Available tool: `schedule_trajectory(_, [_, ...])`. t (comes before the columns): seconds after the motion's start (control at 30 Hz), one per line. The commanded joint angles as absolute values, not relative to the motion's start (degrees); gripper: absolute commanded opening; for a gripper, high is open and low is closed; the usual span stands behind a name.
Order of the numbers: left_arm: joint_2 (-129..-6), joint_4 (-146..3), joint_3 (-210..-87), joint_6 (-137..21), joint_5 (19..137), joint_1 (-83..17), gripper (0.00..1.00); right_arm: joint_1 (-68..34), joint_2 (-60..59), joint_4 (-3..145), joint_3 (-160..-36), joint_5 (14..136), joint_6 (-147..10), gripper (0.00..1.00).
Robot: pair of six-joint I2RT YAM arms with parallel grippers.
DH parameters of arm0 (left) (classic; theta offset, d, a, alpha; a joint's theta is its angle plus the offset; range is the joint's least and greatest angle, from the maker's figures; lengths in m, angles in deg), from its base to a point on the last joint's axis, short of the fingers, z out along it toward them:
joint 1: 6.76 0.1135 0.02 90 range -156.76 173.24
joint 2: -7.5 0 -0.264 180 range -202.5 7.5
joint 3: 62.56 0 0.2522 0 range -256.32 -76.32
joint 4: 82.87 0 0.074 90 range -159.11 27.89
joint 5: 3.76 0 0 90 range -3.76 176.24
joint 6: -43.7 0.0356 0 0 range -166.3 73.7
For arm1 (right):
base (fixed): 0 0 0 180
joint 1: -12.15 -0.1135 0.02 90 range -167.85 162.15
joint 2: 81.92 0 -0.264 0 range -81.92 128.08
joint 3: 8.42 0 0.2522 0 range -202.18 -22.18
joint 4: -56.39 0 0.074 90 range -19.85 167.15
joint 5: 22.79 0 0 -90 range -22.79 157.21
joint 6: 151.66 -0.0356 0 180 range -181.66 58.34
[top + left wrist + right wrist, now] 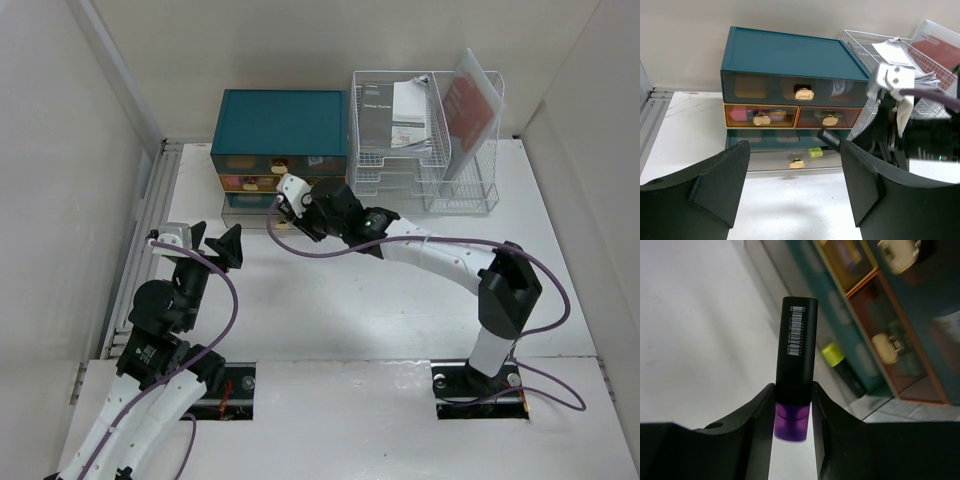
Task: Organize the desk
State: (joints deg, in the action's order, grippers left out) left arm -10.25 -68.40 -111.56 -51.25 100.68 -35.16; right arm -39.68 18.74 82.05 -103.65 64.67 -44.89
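Hovering over the white desk (330, 310) just in front of the teal drawer box (280, 120), the left hand (794, 150) is spread wide, nothing between its fingers. That desk runs out from under the box towards the arm bases, bare in front of the box. A touch further in, the right hand (793, 387) is right up at the front of the box, pinching a black marker (799, 340) by its purple end, with the barcoded barrel sticking out towards the box's lowest drawer (785, 161). That drawer stands pulled out, and a yellow-capped pen (815, 152) lies inside it. Just to the right of the box, at the back, sits a wire rack (425, 150) with papers (400, 115) on top.
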Motion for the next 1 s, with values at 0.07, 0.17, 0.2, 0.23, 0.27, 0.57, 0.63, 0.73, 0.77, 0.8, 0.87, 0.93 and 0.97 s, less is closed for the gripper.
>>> schedule_trajectory(0.07, [-9.5,-70.5,-111.5,-50.6,101.1,-35.3,0.7,-40.1,24.7,83.7,-112.7,58.0,-32.3,0.0])
schedule_trajectory(0.17, [-9.5,-70.5,-111.5,-50.6,101.1,-35.3,0.7,-40.1,29.9,88.4,-120.3,55.3,-28.8,0.0])
schedule_trajectory(0.2, [-9.5,-70.5,-111.5,-50.6,101.1,-35.3,0.7,-39.4,30.9,89.3,-121.8,54.8,-28.1,0.0])
schedule_trajectory(0.23, [-9.5,-70.5,-111.5,-50.6,101.1,-35.3,0.7,-39.3,31.8,89.9,-123.1,54.8,-28.1,0.0])
schedule_trajectory(0.27, [-9.5,-70.5,-111.5,-50.6,101.1,-35.3,0.7,-38.7,32.5,89.9,-124.7,54.8,-26.4,0.0])
schedule_trajectory(0.57, [-9.5,-70.5,-111.5,-50.6,101.1,-35.3,0.7,-36.4,38.1,89.9,-128.4,52.7,-21.8,0.0])
schedule_trajectory(0.63, [-9.5,-70.5,-111.5,-50.6,101.1,-35.3,0.7,-36.4,39.1,89.9,-128.4,52.1,-21.2,0.0])
schedule_trajectory(0.73, [-9.5,-70.5,-111.5,-50.6,101.1,-35.3,0.7,-35.8,39.1,89.9,-129.0,52.1,-20.7,0.3])
schedule_trajectory(0.77, [-9.5,-70.5,-111.5,-50.6,101.1,-35.3,0.7,-35.2,39.7,89.9,-129.0,52.1,-20.7,0.33])
schedule_trajectory(0.8, [-9.5,-70.5,-111.5,-50.6,101.1,-35.3,0.7,-35.2,39.7,89.9,-129.8,52.8,-20.7,0.35])
schedule_trajectory(0.87, [-9.5,-70.5,-111.5,-50.6,101.1,-35.3,0.7,-34.6,40.2,91.1,-130.9,53.5,-21.5,0.55])
schedule_trajectory(0.93, [-9.5,-70.5,-111.5,-50.6,101.1,-35.3,0.7,-34.6,40.8,91.8,-131.5,54.0,-22.0,0.61])
schedule_trajectory(0.97, [-9.5,-70.5,-111.5,-50.6,101.1,-35.3,0.7,-34.6,40.8,91.8,-131.5,54.7,-22.0,0.65])
